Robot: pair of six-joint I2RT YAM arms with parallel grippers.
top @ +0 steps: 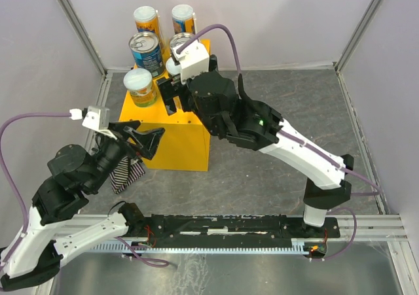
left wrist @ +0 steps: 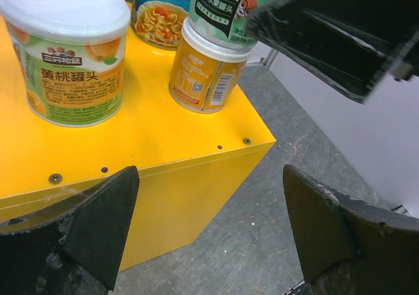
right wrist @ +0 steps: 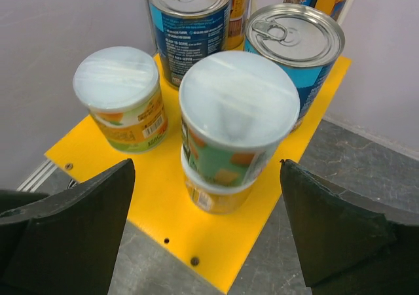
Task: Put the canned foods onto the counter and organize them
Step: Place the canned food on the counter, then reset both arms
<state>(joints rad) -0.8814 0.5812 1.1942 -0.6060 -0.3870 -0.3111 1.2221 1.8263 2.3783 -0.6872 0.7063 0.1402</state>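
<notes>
The yellow counter [top: 171, 141] carries several cans. At the back stand two tall orange-labelled cans [top: 145, 19] and two blue pull-tab cans [right wrist: 190, 14]. A white-lidded peach can [left wrist: 65, 53] stands at the front left. A green white-lidded can [right wrist: 236, 112] is stacked on a small orange can [right wrist: 213, 197] near the right edge. My right gripper [right wrist: 206, 177] is open, its fingers on either side of this stack and clear of it. My left gripper [left wrist: 209, 197] is open and holds nothing, raised to about the height of the counter top by its front corner.
A striped cloth [top: 126, 174] lies on the grey floor left of the counter's front, under my left arm. Pale walls with metal frame posts [top: 78, 27] close in the back and sides. The right arm [top: 288, 144] reaches across the floor right of the counter.
</notes>
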